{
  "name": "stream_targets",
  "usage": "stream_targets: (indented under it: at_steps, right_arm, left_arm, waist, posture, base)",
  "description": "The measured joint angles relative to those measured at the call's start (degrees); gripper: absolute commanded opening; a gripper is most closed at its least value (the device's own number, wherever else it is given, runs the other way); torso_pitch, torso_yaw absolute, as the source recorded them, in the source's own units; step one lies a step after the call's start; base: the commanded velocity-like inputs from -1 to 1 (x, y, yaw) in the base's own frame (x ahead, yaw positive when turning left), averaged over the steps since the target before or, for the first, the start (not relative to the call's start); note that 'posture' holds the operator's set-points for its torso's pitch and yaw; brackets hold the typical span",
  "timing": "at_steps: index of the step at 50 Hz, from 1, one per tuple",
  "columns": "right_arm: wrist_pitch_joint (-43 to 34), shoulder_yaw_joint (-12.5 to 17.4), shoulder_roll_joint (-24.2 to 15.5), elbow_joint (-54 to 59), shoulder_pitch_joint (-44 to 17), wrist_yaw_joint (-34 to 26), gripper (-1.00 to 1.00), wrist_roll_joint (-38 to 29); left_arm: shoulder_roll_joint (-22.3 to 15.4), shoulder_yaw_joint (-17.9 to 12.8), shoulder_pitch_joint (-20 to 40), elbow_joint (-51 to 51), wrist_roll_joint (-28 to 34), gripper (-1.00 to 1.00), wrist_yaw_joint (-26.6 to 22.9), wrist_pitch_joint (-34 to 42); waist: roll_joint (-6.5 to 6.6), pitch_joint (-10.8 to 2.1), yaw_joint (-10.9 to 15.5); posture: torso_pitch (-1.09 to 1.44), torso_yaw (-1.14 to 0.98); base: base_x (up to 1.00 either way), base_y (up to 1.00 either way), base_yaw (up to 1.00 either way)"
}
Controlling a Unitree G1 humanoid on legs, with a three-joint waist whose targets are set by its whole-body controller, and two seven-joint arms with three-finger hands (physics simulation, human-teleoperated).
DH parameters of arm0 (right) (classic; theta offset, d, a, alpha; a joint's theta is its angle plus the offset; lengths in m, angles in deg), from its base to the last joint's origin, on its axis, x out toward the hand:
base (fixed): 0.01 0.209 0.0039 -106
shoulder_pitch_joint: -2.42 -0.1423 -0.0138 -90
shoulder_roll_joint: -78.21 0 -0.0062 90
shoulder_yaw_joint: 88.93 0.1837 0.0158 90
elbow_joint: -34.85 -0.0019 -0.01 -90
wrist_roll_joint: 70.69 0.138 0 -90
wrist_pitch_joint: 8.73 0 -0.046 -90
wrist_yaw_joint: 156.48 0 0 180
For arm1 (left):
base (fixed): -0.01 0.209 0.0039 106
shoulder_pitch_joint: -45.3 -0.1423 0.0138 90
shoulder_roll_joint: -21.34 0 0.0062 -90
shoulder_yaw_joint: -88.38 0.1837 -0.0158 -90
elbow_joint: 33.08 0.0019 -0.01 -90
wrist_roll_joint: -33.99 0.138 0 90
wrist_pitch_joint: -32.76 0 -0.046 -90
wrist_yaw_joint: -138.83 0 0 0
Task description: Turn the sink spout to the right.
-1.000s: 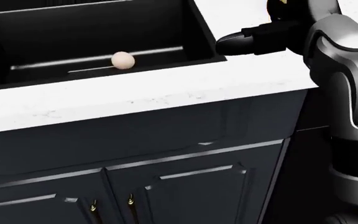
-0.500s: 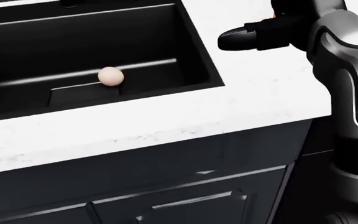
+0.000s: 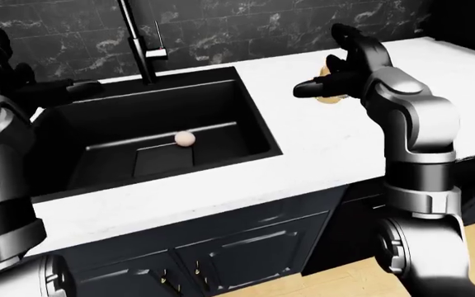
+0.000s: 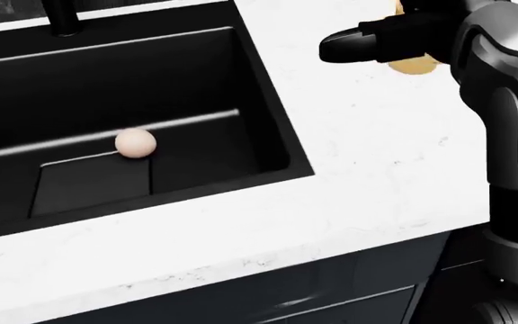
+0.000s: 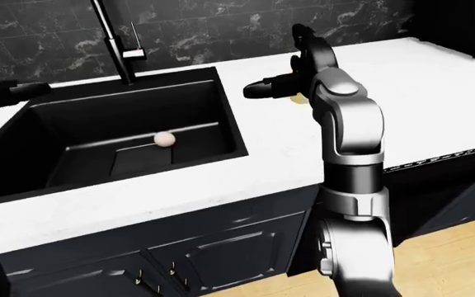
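Hovering over white counter [image 4: 367, 175], right hand [image 3: 337, 83] open, empty, staged for reach toward tall dark metal spout [image 3: 136, 37]; left hand [image 3: 23, 86] open beside black sink [image 3: 254, 133].

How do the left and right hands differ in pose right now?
The left hand reaches in from the left edge of the left-eye view, over the sink's left rim; the right hand is raised above the white counter, right of the sink. A yellowish object shows behind the right hand, none by the left. Both are empty, and neither touches the faucet.
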Motion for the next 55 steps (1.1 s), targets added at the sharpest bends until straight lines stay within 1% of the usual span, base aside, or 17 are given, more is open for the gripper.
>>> stream_targets:
  at_steps: [3, 6, 11, 14, 16, 19, 21, 25, 27, 28, 31, 33, 36, 38, 40, 45, 55]
  right_arm:
    - [0.5, -0.8, 1.0, 0.7, 0.9, -0.2, 1.00, 0.3]
    - [0.2, -1.3, 1.2, 1.8, 1.2, -0.6, 1.00, 0.7]
    - [0.7, -0.6, 0.8, 1.0, 0.4, -0.3, 1.00, 0.5]
    - [1.2, -0.5, 0.6, 0.7, -0.1, -0.2, 1.00, 0.4]
    - [1.3, 0.0, 0.2, 0.9, 0.5, -0.1, 1.00, 0.3]
    - [0.3, 0.4, 0.0, 1.7, 1.0, 0.2, 1.00, -0.1]
    - [-0.5, 0.2, 0.0, 1.2, 0.6, 0.3, 1.00, -0.1]
    - [-0.5, 0.3, -0.2, -0.4, -0.1, 0.2, 1.00, 0.3]
    - [-0.5, 0.2, -0.3, -0.9, -0.5, 0.1, 1.00, 0.4]
    - [-0.3, 0.1, 0.1, -1.1, -0.2, 0.1, 1.00, 0.5]
    - [-0.9, -1.0, 0.6, -0.3, 0.5, -0.3, 1.00, 1.1]
    - [-1.3, -0.9, 0.4, 0.0, 0.3, -0.4, 1.00, 1.1]
    - [-1.0, -0.6, 0.2, -1.2, -0.6, -0.4, 1.00, 0.9]
    - [-0.8, -0.6, 0.1, -1.7, -1.0, -0.5, 1.00, 0.8]
    - [-1.0, -0.4, -0.2, -1.8, -0.5, -0.6, 1.00, 0.8]
    - [-1.9, -0.2, -0.3, 0.0, -0.6, -0.4, 1.00, 0.2]
    - [-1.7, -0.3, -0.3, -1.3, -1.4, -0.7, 1.00, 0.3]
  left_arm:
    - [-0.2, -0.5, -0.9, -0.6, 0.0, 1.00, 0.5, 0.3]
    - [-0.2, -0.7, -1.4, -1.1, -0.1, 1.00, 0.9, 1.6]
    - [-0.7, -0.9, -0.9, -1.1, -0.7, 1.00, 0.7, 1.4]
    - [-0.8, -0.9, -0.8, -1.0, -0.8, 1.00, 0.8, 1.3]
    - [0.0, -0.2, -1.4, -1.1, -1.1, 1.00, 0.7, 1.3]
    - [0.0, 0.5, -1.5, -0.7, -1.7, 1.00, 0.3, 1.8]
    - [-0.5, 0.2, -1.3, -0.8, -1.8, 1.00, 0.4, 2.2]
    - [-1.1, -0.6, -0.9, -2.3, -1.7, 1.00, 0.9, 1.8]
    - [-1.5, -0.7, -0.7, -2.7, -1.7, 1.00, 1.1, 1.7]
    - [-1.6, -1.2, -1.1, -2.8, -1.8, 1.00, 1.1, 1.5]
    - [-1.6, -2.0, -2.4, -2.8, -2.1, 1.00, 1.0, 2.2]
    - [-1.8, -1.9, -2.1, -3.1, -2.7, 1.00, 0.6, 2.6]
    - [-2.2, -1.7, -1.4, -3.7, -3.1, 1.00, 0.2, 1.9]
    - [-2.3, -1.8, -1.3, -3.7, -3.6, 1.00, 0.0, 1.9]
    - [-1.9, -1.9, -2.2, -3.5, -4.4, 1.00, -0.2, 2.7]
    - [-2.8, -1.6, -2.2, -2.7, -5.9, 1.00, -0.3, 4.0]
    - [-3.6, -1.9, -2.2, -4.0, -6.4, 1.00, -0.1, 3.3]
  waist:
    - [-0.47, 0.49, 0.9]
    - [-1.15, 0.10, 1.1]
    - [-4.59, 0.24, 1.4]
    - [-7.45, -0.32, 1.7]
    - [-6.35, 0.24, 1.0]
    - [-6.40, 0.35, 0.4]
    - [-5.42, 0.42, 0.5]
    - [-2.25, 0.58, 0.2]
    - [0.36, -0.05, 0.0]
    - [-0.28, 0.09, 0.4]
    - [-0.14, 0.41, 1.0]
    - [-0.88, 0.54, 0.9]
    - [-3.15, 1.84, 0.9]
    - [-5.69, 1.85, 1.2]
    - [-4.98, 2.27, 1.0]
    - [-3.77, 1.54, 0.6]
    - [-3.69, 0.81, 0.5]
  posture:
    - [0.00, 0.00]
    - [0.00, 0.00]
    - [0.00, 0.00]
    - [0.00, 0.00]
    - [0.00, 0.00]
    - [0.00, 0.00]
    - [0.00, 0.00]
    - [0.00, 0.00]
    - [0.00, 0.00]
    - [0.00, 0.00]
    - [0.00, 0.00]
    - [0.00, 0.00]
    - [0.00, 0.00]
    - [0.00, 0.00]
    - [0.00, 0.00]
    - [0.00, 0.00]
    - [0.00, 0.00]
  base:
    - [0.18, 0.00, 0.00]
    - [0.19, 0.00, 0.00]
    - [0.19, 0.00, 0.00]
    - [0.19, 0.00, 0.00]
    - [0.18, 0.00, 0.00]
    - [0.19, 0.00, 0.00]
    - [0.19, 0.00, 0.00]
    - [0.19, 0.00, 0.00]
    - [0.19, 0.00, 0.00]
    - [0.19, 0.00, 0.00]
    - [0.19, 0.00, 0.00]
    - [0.00, 0.00, 0.00]
    - [0.00, 0.00, 0.00]
    - [0.00, 0.00, 0.00]
    - [0.00, 0.00, 0.00]
    - [0.00, 0.00, 0.00]
    - [0.00, 0.00, 0.00]
